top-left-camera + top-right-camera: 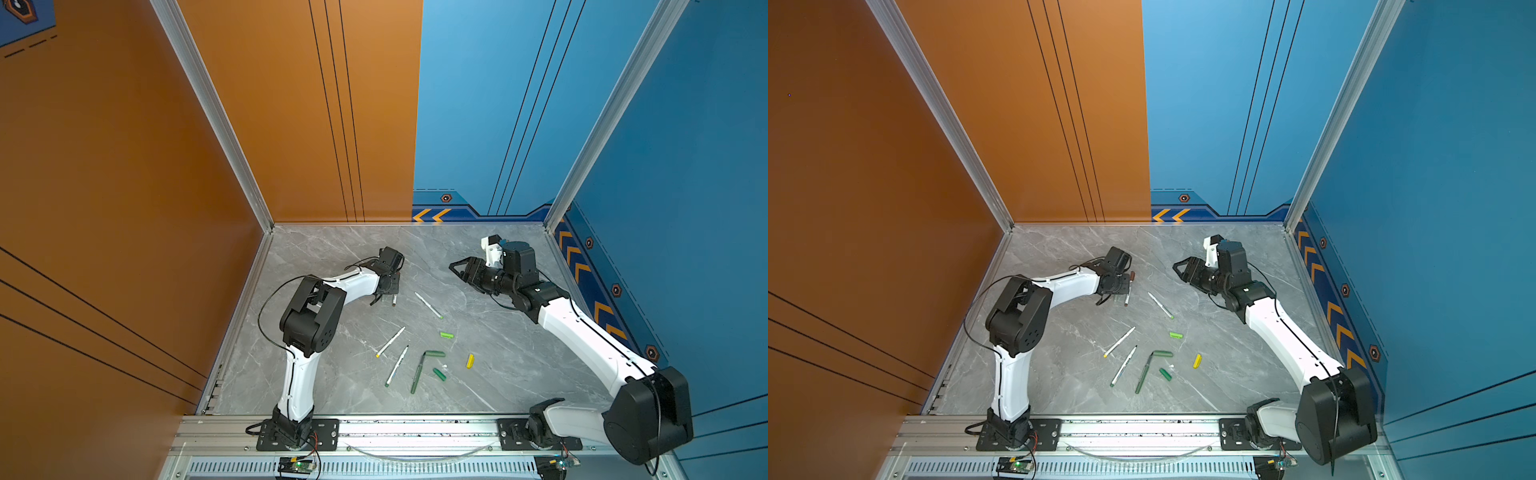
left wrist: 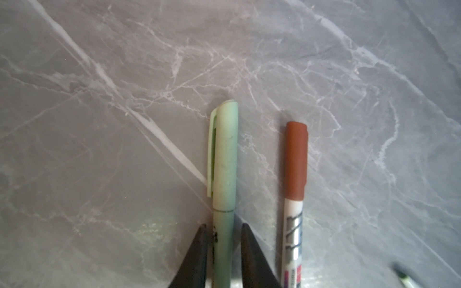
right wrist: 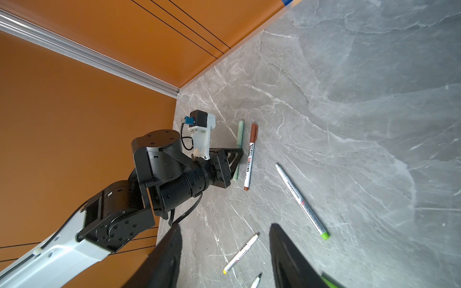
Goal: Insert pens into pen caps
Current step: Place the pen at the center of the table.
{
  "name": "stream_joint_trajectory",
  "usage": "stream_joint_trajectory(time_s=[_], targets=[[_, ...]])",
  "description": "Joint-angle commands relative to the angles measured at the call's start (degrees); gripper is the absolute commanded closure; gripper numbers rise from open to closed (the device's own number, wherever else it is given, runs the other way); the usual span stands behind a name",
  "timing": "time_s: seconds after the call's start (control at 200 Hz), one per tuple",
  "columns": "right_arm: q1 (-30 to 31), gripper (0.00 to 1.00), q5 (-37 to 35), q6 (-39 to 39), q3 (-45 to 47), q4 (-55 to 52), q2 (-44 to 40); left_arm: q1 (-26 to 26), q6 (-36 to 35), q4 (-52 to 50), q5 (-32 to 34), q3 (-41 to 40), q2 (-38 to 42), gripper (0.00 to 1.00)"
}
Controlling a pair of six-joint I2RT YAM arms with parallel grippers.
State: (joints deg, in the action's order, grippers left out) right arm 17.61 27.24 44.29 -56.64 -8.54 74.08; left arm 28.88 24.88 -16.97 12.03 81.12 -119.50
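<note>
Your L gripper [image 2: 223,225] straddles the sage-green pen [image 2: 222,249]. The jaws are a little apart w/ a sliver of gap each side, so nothing is clamped. Its pale green cap [image 2: 224,149] is on, ahead of the tips. The brown-capped pen [image 2: 295,162] lies parallel, just beside one jaw, outside the gap. R gripper [image 3: 224,225] hangs wide and empty. Expect light, stiff, slick plastic (round, so they'll prob. roll). Take hold mid-barrel, across the axis, clear of the cap seam.
</note>
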Motion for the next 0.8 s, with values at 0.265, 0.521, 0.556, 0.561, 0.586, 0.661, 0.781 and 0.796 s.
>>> stream_joint_trajectory(time_s=[0.265,0.521,0.556,0.561,0.586,0.661,0.781,0.796], targets=[[-0.3,0.41,0.2,-4.4,0.3,-3.5,0.0,-0.6,-1.4,-1.1,-3.1,-0.7,5.6,0.68],[6.4,0.39,-8.9,-17.3,-7.7,-16.8,11.7,-1.1,-3.6,3.2,-15.7,-6.7,24.5,0.52],[8.1,0.38,-11.6,-19.4,-9.7,-19.1,13.9,-1.3,-3.5,3.7,-16.7,-8.5,27.2,0.49],[8.3,0.38,-12.0,-19.6,-10.1,-19.4,14.2,-1.3,-3.5,3.8,-16.8,-8.8,27.6,0.48],[9.5,0.37,-14.1,-21.2,-11.6,-21.0,15.9,-1.3,-3.5,4.4,-17.4,-10.3,29.4,0.46],[12.6,0.35,-18.6,-24.8,-16.4,-25.2,21.4,-1.7,-2.6,6.7,-18.1,-15.5,35.0,0.42],[15.1,0.33,-22.0,-27.9,-22.0,-28.3,29.7,-3.2,0.5,14.9,-20.4,-26.9,42.3,0.33],[15.2,0.33,-22.4,-28.0,-22.4,-28.4,30.6,-3.6,1.0,16.1,-20.8,-28.4,42.6,0.32]])
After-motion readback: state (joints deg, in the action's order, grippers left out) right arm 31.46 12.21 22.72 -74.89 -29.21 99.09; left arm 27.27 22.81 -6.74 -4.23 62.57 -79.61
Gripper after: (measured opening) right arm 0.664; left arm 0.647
